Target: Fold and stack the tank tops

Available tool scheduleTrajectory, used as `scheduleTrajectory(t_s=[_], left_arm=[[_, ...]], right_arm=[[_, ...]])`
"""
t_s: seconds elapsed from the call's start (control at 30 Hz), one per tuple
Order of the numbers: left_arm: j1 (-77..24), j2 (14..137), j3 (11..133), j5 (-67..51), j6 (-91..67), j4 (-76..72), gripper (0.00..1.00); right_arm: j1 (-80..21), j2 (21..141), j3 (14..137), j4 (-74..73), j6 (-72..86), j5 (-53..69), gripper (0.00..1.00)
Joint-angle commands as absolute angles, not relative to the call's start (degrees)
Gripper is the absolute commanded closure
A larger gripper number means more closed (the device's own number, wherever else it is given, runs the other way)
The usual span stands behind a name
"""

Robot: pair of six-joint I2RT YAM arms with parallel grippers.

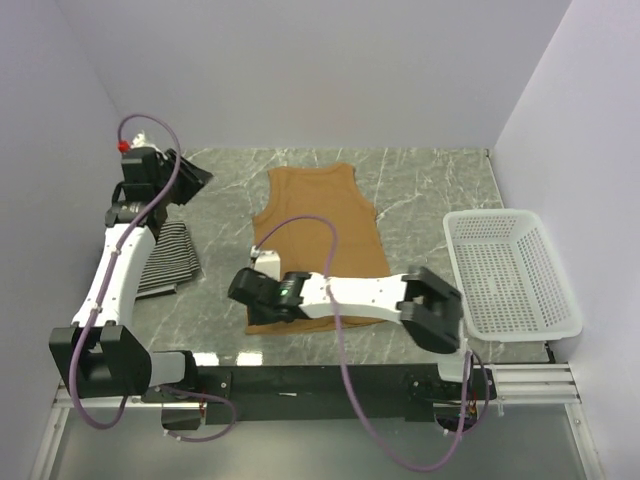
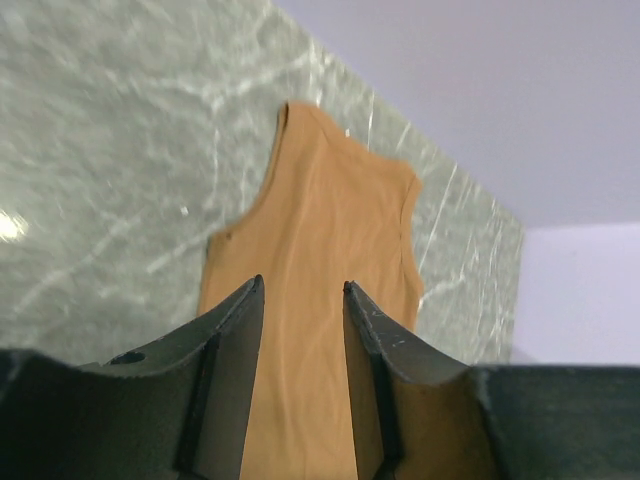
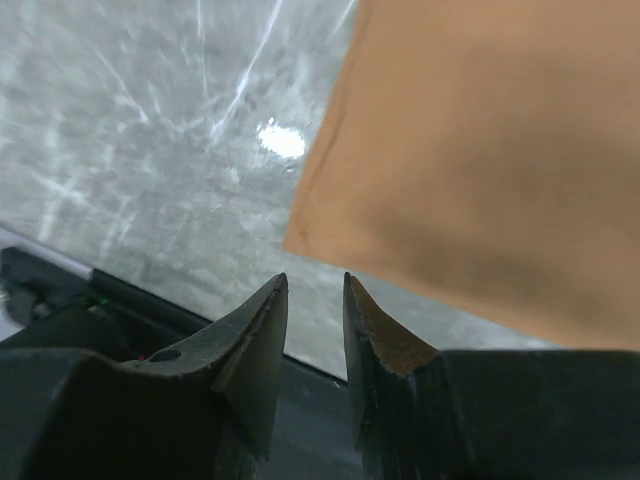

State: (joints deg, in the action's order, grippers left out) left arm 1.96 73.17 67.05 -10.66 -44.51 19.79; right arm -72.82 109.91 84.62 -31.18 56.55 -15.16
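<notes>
Right fingers (image 3: 272, 310): narrowly parted, empty, hovering just off the lower-left hem corner of the tan top (image 1: 320, 225), which lies flat at centre of the counter (image 1: 430, 185). Left fingers (image 2: 245, 320): parted, empty, raised at upper left. Striped top (image 1: 165, 260): at left. Recommended handling: pinch hem corner squarely, fold evenly.

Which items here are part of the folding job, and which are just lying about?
Job:
- tan-brown tank top, spread flat in the middle
- striped top, at the left

Lying about:
- white mesh basket, at the right
</notes>
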Motion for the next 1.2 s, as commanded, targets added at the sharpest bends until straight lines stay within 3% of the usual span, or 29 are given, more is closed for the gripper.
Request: scheduleTrajectory(t_s=[0.0, 0.2, 0.83, 0.9, 0.97, 1.07, 1.17], left_arm=[[4.4, 74.5, 70.7, -11.4, -42.4, 21.4, 0.57], [5.3, 75.7, 71.2, -14.1, -42.5, 20.3, 0.58], [5.6, 80.4, 66.5, -18.0, -43.9, 15.2, 0.61], [5.5, 80.9, 65.1, -18.5, -44.6, 14.1, 0.62], [5.5, 80.7, 63.3, -18.5, -46.4, 12.3, 0.62], [4.9, 81.1, 59.6, -19.5, -48.5, 8.7, 0.61], [2.9, 82.4, 57.6, -18.5, -49.0, 7.2, 0.61]], right_arm=[[-74.0, 114.4, 92.3, -35.1, 59.8, -19.3, 0.64], [-74.8, 121.6, 99.8, -38.5, 60.4, -20.0, 0.64], [-75.4, 130.3, 105.8, -42.6, 60.4, -18.3, 0.64], [-75.4, 130.4, 105.6, -42.9, 60.0, -18.3, 0.7], [-75.4, 129.6, 104.6, -42.7, 59.4, -18.3, 0.86], [-75.3, 126.7, 100.2, -42.3, 56.8, -16.9, 0.99], [-74.8, 120.5, 95.2, -39.2, 53.7, -14.6, 1.0]])
